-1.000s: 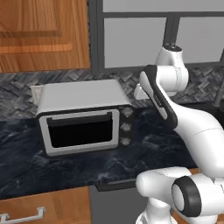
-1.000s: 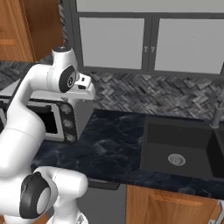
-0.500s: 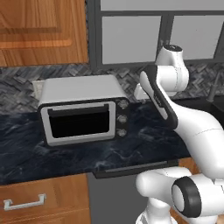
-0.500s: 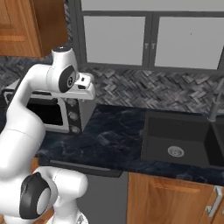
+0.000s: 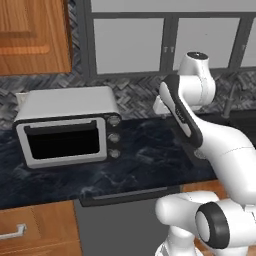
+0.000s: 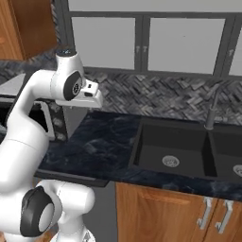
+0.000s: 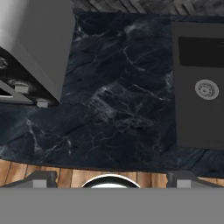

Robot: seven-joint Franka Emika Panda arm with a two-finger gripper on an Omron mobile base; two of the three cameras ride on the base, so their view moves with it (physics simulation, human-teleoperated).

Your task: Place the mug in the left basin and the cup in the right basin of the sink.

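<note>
- The gripper (image 7: 112, 178) hangs high above the counter with its two small dark grey fingertips (image 7: 40, 178) spread wide and nothing between them; it touches no object.
- Straight below the gripper lies the counter (image 7: 113, 105), a flat slab of glossy black stone run through with pale, branching marble veins.
- To the right of that bare stretch the sink (image 6: 186, 151) is sunk into the counter: matte black, rectangular, with square corners and a thin centre divider.
- The left basin (image 6: 165, 150) is a flat-bottomed black rectangle with a round steel drain (image 7: 206, 89) in its floor; no object lies in the part that can be seen.
- The right basin (image 6: 230, 157) is cut off by the picture's right edge; its own steel drain shows at that edge.
- A slim dark grey faucet (image 6: 212, 108) rises at the far rim, near the divider, curving at its top.
- To the left of the gripper stands a boxy silver toaster oven (image 5: 67, 125) with a dark glass door and three round knobs.
- Behind the counter the wall is grey herringbone tile (image 6: 165, 94); below the counter are warm wood cabinet doors (image 6: 165, 212) with metal handles.
- The mug and the cup cannot be placed from these views.
</note>
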